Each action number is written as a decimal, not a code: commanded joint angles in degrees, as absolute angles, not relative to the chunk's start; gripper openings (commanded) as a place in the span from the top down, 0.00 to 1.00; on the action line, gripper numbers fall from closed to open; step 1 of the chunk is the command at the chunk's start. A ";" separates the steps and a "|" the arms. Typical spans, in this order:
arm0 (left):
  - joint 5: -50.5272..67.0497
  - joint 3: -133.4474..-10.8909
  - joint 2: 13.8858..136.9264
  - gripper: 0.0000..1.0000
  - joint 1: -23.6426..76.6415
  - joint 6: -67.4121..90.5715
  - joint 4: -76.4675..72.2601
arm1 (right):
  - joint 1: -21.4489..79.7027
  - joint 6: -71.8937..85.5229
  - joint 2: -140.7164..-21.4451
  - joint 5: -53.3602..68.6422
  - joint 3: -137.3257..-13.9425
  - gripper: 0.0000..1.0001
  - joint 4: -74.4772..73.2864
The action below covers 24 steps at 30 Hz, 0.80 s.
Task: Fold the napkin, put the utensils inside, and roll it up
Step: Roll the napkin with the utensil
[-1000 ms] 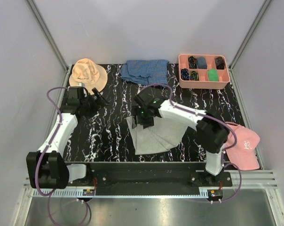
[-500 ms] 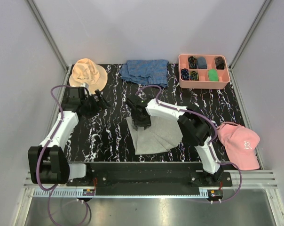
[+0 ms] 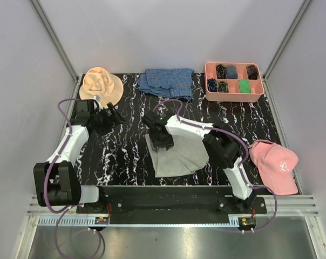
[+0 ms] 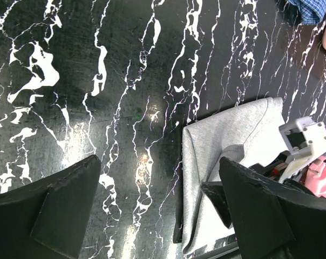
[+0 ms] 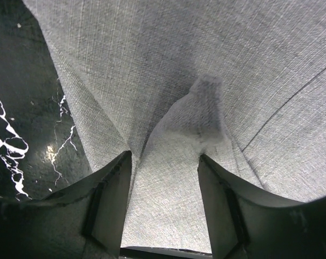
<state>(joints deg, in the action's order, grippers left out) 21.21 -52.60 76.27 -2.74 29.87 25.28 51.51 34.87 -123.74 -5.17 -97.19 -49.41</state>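
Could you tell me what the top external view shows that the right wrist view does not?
Only the top external view shows the whole layout: the left gripper open over bare table, the tan hat, the blue checked cloth, the pink tray and the pink cap.

Only the right wrist view shows a raised ridge of cloth standing loose between the right gripper's jaws, and the weave.

Both show the grey napkin on the black marbled table, with the right gripper at its far left corner.

Napkin matt woven grey cloth; table glossy black white-veined marble look; fingers matt black plastic.
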 commanded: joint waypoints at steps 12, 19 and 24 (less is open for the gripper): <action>24.70 -52.12 76.73 0.06 -3.08 29.71 22.41 | 54.75 35.42 -121.99 -4.92 -100.28 0.21 -48.69; 26.01 -51.86 77.26 0.06 -3.08 29.88 22.06 | 55.98 35.16 -122.87 -4.22 -101.86 0.21 -48.78; 26.54 -51.77 77.61 0.06 -3.08 29.97 21.80 | 56.69 35.07 -123.48 -4.75 -102.48 0.25 -48.69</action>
